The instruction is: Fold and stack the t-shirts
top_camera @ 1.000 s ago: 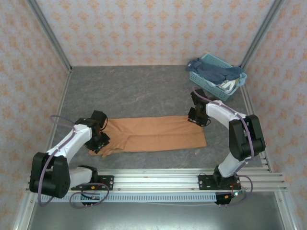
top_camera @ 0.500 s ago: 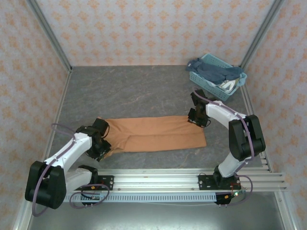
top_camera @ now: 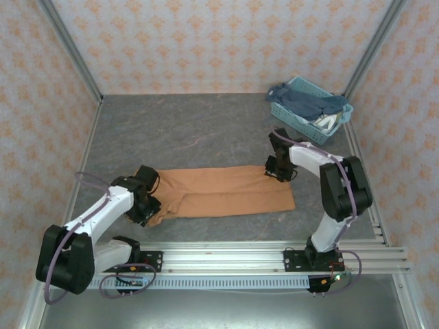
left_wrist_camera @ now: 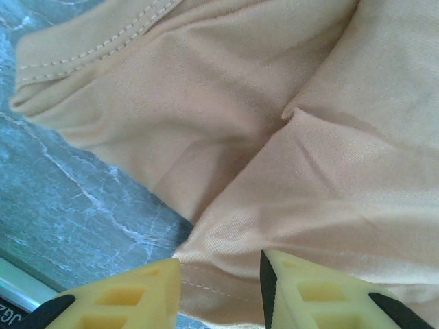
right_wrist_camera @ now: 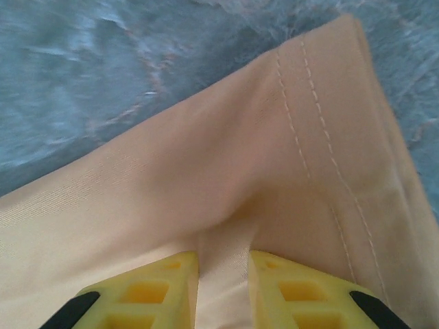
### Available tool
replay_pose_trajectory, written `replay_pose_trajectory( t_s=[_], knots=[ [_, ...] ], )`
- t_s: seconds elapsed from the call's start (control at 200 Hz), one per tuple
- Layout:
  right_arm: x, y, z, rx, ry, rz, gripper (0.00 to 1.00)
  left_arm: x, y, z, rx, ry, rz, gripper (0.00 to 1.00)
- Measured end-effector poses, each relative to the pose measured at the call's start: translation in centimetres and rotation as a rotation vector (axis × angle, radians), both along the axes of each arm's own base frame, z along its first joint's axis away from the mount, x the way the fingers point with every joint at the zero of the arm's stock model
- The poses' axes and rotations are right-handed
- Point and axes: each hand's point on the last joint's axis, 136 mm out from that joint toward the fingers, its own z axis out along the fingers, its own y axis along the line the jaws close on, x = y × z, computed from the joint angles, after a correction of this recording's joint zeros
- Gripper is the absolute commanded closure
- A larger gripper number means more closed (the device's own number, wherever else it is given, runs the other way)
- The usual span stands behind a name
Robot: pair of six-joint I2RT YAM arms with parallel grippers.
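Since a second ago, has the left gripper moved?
Yes. The left gripper slid slightly right along the orange-brown t-shirt, away from the left wall rail.
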Motion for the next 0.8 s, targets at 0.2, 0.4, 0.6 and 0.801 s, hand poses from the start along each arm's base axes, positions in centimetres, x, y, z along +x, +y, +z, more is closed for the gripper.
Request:
replay_pose_trajectory(
  t_s=[0.2, 0.4, 0.6, 0.801],
  knots=[
    [0.8, -2.1, -0.2, -0.034, 0.04, -0.089, 0.74, 0.3, -0.4, 0.0, -0.022, -0.006, -0.001, 0.57],
    [2.2, -6.5, -0.2, -0.06, 0.052, -0.214, 0.74, 1.0, -2.5, 0.3, -0.114, -0.046, -0.004, 0.53],
    [2.6, -7.2, -0.2, -0.07, 0.06, -0.208, 0.74, 2.0, -5.7, 0.2, -0.19, -0.094, -0.038, 0.5],
    [2.6, -7.3, -0.2, -0.075, 0.06, -0.2, 0.74, 1.1, -7.5, -1.2, -0.174, -0.032, -0.058, 0.58]
  ],
)
